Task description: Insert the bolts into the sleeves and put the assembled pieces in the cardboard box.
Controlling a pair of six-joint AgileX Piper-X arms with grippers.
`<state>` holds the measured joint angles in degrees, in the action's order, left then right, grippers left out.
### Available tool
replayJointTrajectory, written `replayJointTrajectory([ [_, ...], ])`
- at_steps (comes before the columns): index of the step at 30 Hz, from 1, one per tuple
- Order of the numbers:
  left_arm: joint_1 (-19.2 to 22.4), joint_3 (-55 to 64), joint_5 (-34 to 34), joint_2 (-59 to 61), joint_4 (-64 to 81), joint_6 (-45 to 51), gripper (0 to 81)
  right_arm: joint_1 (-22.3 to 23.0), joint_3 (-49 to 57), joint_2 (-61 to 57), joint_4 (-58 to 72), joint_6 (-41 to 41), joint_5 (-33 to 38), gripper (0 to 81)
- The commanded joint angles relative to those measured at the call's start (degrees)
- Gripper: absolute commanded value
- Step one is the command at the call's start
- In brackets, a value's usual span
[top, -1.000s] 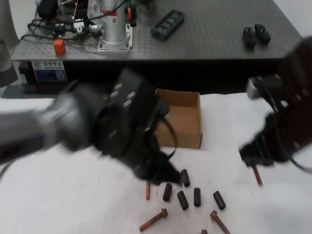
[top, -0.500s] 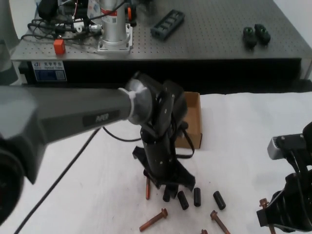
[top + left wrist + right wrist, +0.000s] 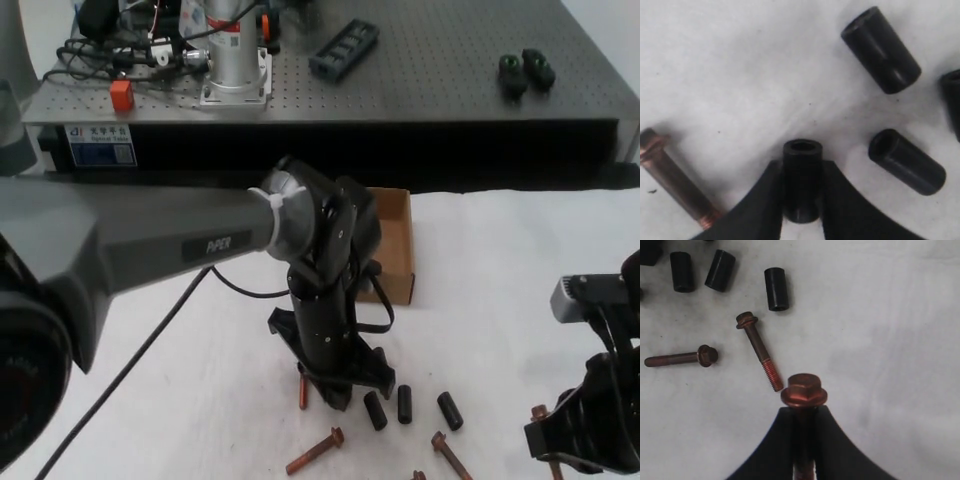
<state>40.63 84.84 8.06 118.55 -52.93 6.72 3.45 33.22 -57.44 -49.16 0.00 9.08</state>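
on the white cloth, among loose sleeves | left gripper pinched shut on a sleeve, bore showing | right gripper clamped on a bolt, head out | next: align shank with bore before pushing | cardboard box just behind

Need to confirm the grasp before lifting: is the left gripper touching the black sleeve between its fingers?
Touching. The left wrist view shows the left gripper with its fingers pressed against both sides of the black sleeve, with no gap.
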Motion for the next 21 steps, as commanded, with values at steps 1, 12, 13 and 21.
replayJointTrajectory([
  [1,0.17,0.32,3.33,0.75,1.2,-0.82,0.2,-0.32,0.17,0.63,0.87,1.21,1.34,2.7],
  [12,0.17,-26.13,13.81,-26.47,28.76,-0.99,0.7,0.39,-1.3,3.4,35.92,24.45,23.14,2.7],
  [13,0.17,-29.59,17.1,-29.78,34.46,-0.86,0.7,0.85,-1.82,3.41,40.8,27.88,24.21,2.7],
  [21,0.17,-48.47,32.51,-44.17,68.35,13.53,0.7,9.36,-4.53,1.75,69.52,42.93,23.41,2.7],
])
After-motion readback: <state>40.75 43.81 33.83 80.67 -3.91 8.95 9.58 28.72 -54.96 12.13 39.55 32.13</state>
